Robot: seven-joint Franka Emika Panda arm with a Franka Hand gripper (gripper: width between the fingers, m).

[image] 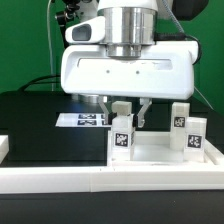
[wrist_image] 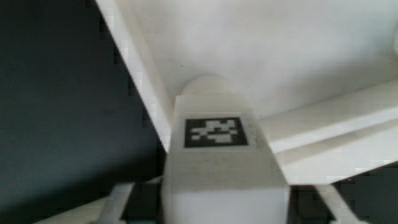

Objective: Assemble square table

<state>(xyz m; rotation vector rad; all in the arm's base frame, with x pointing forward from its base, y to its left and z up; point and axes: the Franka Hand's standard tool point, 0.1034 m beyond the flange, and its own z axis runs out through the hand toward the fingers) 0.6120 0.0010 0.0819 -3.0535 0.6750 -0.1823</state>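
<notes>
The white square table top [image: 160,152] lies flat near the front, and shows in the wrist view [wrist_image: 267,40]. A white tagged leg [image: 122,138] stands upright on its corner nearest the exterior view's left, and fills the middle of the wrist view [wrist_image: 217,150]. My gripper [image: 124,118] hangs straight over this leg with one finger on each side. In the wrist view the leg shows between the fingers of the gripper [wrist_image: 228,208], and it is closed on the leg. Two more tagged legs [image: 180,116] [image: 196,133] stand upright on the slab's right side.
The long white border rail [image: 110,178] runs along the front. The marker board [image: 80,120] lies on the black table behind the slab at the exterior view's left. A small white piece [image: 3,148] shows at the left edge.
</notes>
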